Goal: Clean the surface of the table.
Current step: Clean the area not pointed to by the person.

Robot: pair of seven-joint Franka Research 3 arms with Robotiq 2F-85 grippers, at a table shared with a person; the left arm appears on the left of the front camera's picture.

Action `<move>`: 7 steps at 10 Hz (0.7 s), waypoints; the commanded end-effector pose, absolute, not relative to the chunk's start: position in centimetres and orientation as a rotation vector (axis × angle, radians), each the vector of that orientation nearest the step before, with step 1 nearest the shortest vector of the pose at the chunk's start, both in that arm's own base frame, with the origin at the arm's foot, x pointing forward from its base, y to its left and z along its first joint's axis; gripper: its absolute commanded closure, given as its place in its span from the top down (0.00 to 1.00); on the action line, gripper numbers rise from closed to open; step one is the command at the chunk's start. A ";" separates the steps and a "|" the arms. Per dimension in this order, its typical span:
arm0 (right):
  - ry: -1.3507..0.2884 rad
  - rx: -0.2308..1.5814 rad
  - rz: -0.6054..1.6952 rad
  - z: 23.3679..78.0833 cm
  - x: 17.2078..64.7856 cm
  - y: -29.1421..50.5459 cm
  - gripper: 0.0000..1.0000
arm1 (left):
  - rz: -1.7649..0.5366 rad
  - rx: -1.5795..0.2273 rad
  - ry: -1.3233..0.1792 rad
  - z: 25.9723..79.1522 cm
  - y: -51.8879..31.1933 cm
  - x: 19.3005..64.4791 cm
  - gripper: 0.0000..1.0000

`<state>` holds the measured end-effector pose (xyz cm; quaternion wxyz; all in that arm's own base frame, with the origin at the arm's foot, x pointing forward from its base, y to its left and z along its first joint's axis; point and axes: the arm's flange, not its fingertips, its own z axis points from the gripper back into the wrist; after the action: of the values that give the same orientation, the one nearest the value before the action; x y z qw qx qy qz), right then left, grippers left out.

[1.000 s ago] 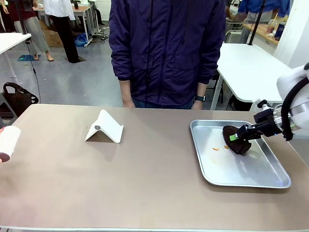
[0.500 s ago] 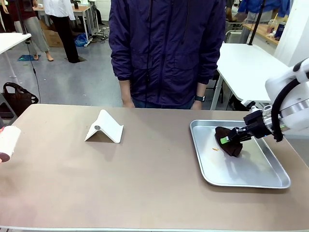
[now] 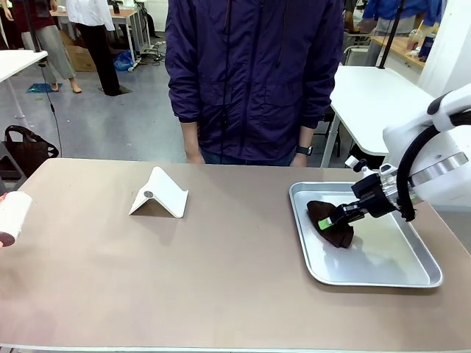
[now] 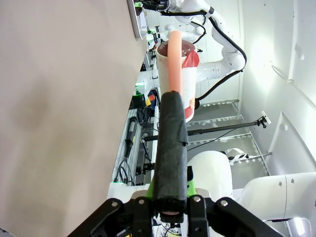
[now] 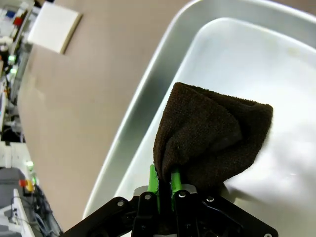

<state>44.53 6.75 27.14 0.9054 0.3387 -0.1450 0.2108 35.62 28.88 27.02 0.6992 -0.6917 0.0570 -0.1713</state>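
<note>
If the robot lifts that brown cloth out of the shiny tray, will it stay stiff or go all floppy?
Probably floppy: the brown cloth bunches and folds around the right end effector pinching it. It looks fuzzy like towel, so likely light and not slippery. Pushed across the tray, it would probably drag and crumple, not roll.

You're looking from the front across the wide matte brownish-taupe tabletop [image 3: 221, 279]; your right wrist camera is sitting close above the shiny rectangular metal tray [image 3: 383, 261], sharing it with the front view.
</note>
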 end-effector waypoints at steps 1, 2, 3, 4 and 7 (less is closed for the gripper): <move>-0.282 0.693 0.508 25.5 42.2 7.5 0.11 | -0.384 -1.551 0.109 27.5 28.8 35.4 0.22; -0.297 0.678 0.490 25.6 42.4 6.9 0.11 | -0.384 -1.551 0.109 27.5 28.8 35.4 0.22; -0.316 0.667 0.458 25.8 42.6 5.8 0.11 | -0.384 -1.551 0.109 27.5 28.8 35.4 0.22; -0.329 0.664 0.424 26.1 42.9 4.6 0.11 | -0.384 -1.551 0.109 27.5 28.8 35.4 0.22; -0.356 0.661 0.314 26.6 43.3 0.3 0.11 | -0.384 -1.551 0.109 27.5 28.8 35.4 0.22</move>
<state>43.76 2.42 27.31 0.9127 0.3319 -0.1627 0.1742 35.61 28.89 27.03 0.6993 -0.6917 0.0568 -0.1712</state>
